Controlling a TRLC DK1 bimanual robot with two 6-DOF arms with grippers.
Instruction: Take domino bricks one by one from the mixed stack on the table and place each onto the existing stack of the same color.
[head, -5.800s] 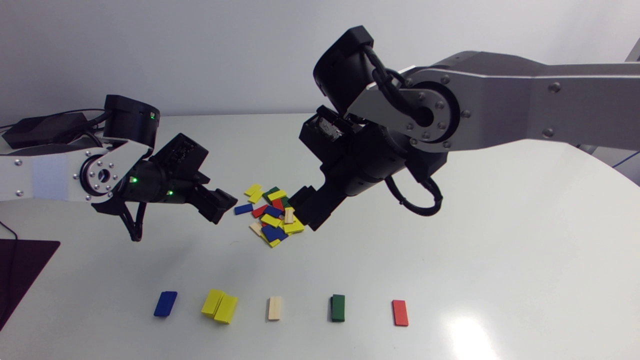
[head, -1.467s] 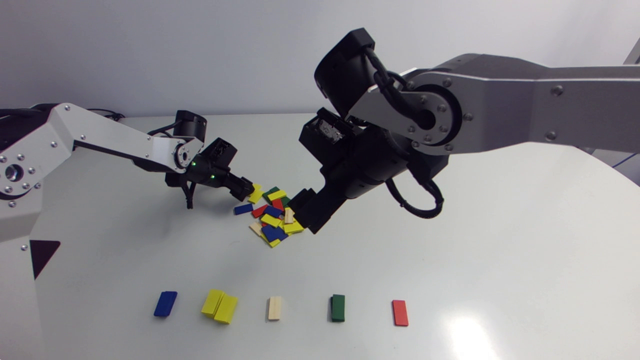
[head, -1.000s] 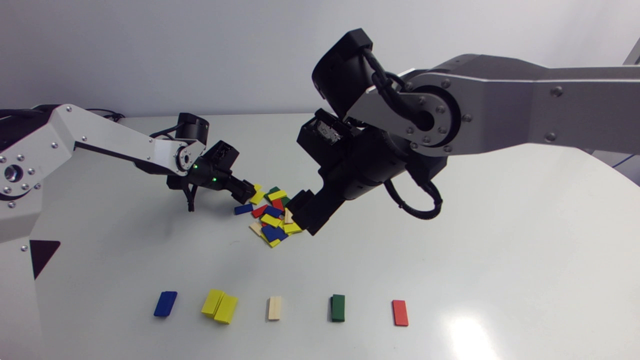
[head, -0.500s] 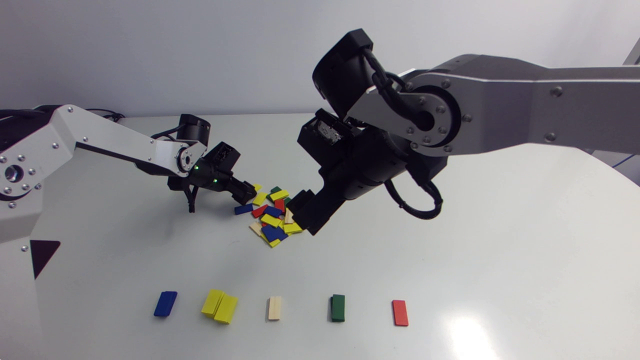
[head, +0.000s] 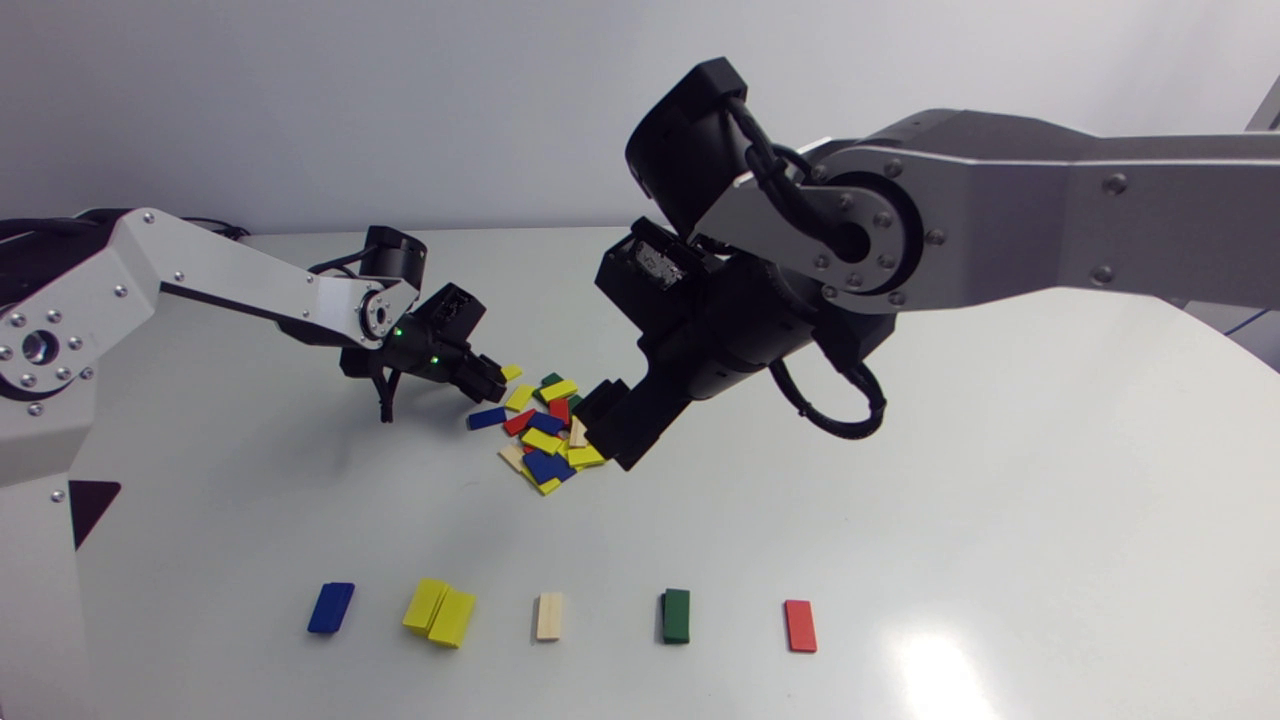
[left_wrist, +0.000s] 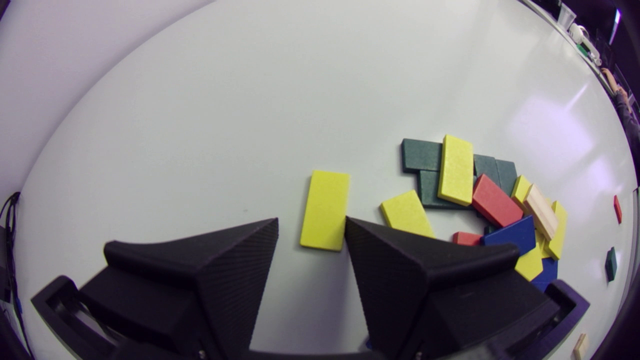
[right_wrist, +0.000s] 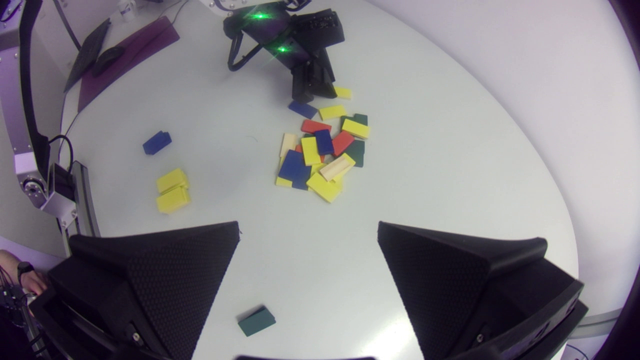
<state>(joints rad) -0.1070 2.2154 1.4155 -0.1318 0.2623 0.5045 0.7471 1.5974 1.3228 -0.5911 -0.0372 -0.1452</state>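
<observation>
Currently on the table: left gripper (head: 492, 381), fingers spread, set low at the left edge of the mixed pile (head: 546, 432). One yellow brick (left_wrist: 325, 200) lies flat, its near end between the fingertips, not clamped. Right gripper (right_wrist: 307, 230), fingers wide apart and holding nothing, hangs over the pile's right side. Front row, well apart from the pile: blue stack (head: 331, 607), yellow stack (head: 439, 612), pale wood brick (head: 548, 616), green stack (head: 676, 615), red brick (head: 800, 625).
</observation>
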